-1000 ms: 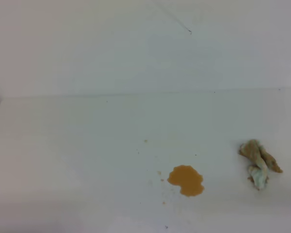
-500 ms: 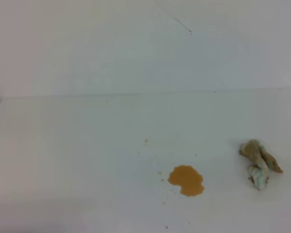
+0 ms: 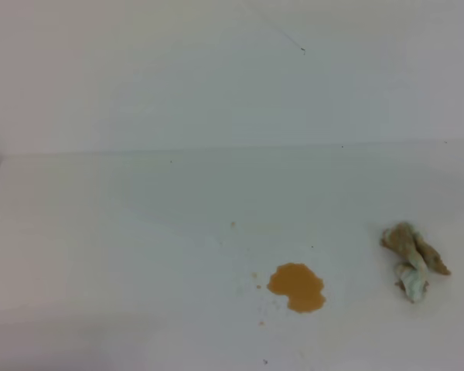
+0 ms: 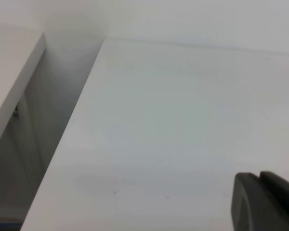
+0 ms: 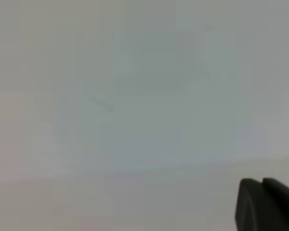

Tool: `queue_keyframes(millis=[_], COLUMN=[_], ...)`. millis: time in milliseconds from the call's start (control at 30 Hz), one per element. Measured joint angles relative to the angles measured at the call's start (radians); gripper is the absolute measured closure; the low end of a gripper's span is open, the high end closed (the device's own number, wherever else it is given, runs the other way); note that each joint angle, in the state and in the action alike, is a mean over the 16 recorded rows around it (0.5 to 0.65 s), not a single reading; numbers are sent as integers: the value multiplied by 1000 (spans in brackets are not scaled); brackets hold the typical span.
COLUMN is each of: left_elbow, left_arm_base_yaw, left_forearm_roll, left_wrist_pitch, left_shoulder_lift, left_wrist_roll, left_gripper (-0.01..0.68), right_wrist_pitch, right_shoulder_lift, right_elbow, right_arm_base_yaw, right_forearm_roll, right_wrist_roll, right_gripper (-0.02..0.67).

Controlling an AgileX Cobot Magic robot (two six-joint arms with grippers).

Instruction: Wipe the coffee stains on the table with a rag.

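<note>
The coffee stain (image 3: 297, 287) is an orange-brown blotch on the white table (image 3: 139, 232), front centre in the high view, with a few tiny specks (image 3: 257, 287) to its left. The rag (image 3: 411, 259), a tan and pale blue-white wad, lies to the right of the stain, well apart from it. Neither gripper shows in the high view. In the left wrist view only a dark finger part (image 4: 265, 202) shows at the bottom right, above bare table. In the right wrist view a similar dark part (image 5: 266, 204) shows at the bottom right against blurred white.
A white wall (image 3: 216, 77) rises behind the table's back edge. The left wrist view shows the table's left edge (image 4: 67, 139), with a gap and another white surface (image 4: 9, 72) beside it.
</note>
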Motion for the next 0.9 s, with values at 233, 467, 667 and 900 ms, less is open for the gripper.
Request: queue_keyframes(millis=[233, 467, 667, 900], left_elbow=[0, 0, 0, 0], left_arm_base_yaw=[0, 0, 0, 0], left_forearm_roll=[0, 0, 0, 0], left_wrist_pitch=[0, 0, 0, 0], left_shoulder_lift=[0, 0, 0, 0], left_wrist_roll=[0, 0, 0, 0], left_gripper=[672, 672, 672, 672], right_wrist_pitch=[116, 197, 302, 387], right_shoulder_lift=[182, 350, 539, 779], right_elbow=[-72, -130, -234, -370], right_arm_base_yaw=[0, 0, 3, 15], right_forearm_roll=[2, -24, -41, -32], right_wrist_roll=[6, -15, -50, -98], right_gripper=[652, 652, 652, 622])
